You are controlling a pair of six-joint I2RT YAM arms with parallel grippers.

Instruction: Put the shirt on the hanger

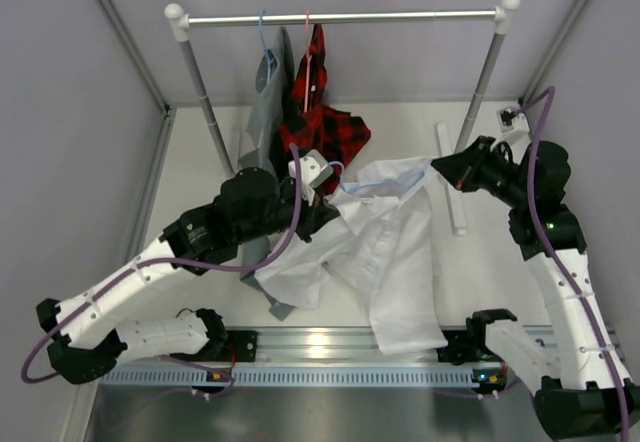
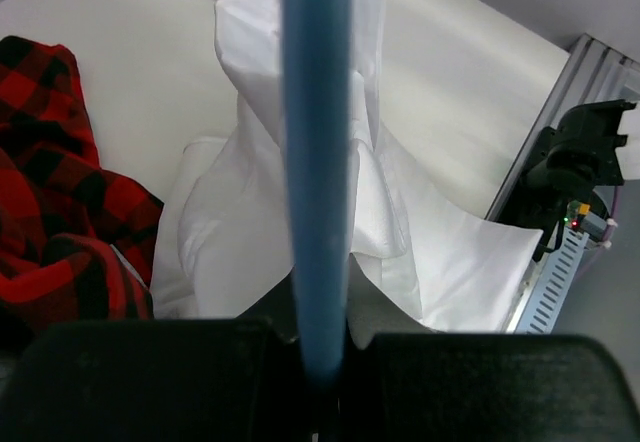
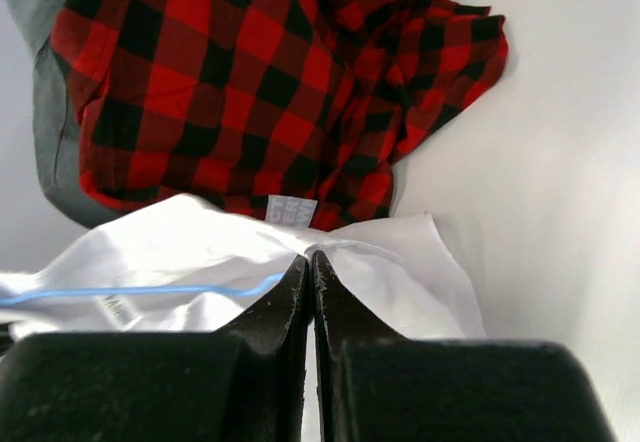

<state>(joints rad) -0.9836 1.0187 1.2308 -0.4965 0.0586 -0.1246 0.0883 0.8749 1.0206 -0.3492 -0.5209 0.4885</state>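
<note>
The white shirt (image 1: 390, 247) hangs crumpled above the middle of the table, one part trailing toward the near edge. My left gripper (image 1: 322, 194) sits at the shirt's upper left and is shut on the light blue hanger (image 2: 316, 162), whose wire runs straight up from the jaws (image 2: 318, 332) over the white fabric (image 2: 440, 252). My right gripper (image 1: 440, 169) is at the shirt's upper right corner, shut on a pinch of white cloth (image 3: 400, 272) at its tips (image 3: 311, 262). A stretch of the blue hanger wire (image 3: 140, 290) lies across the shirt to the left of those tips.
A clothes rack rail (image 1: 340, 19) spans the back. From it hang a red-and-black plaid shirt (image 1: 318, 102) and a grey shirt (image 1: 268, 92), the plaid's hem resting on the table just behind the white shirt. The rack's white foot (image 1: 452, 187) lies beside my right gripper. An aluminium rail (image 1: 330, 344) runs along the near edge.
</note>
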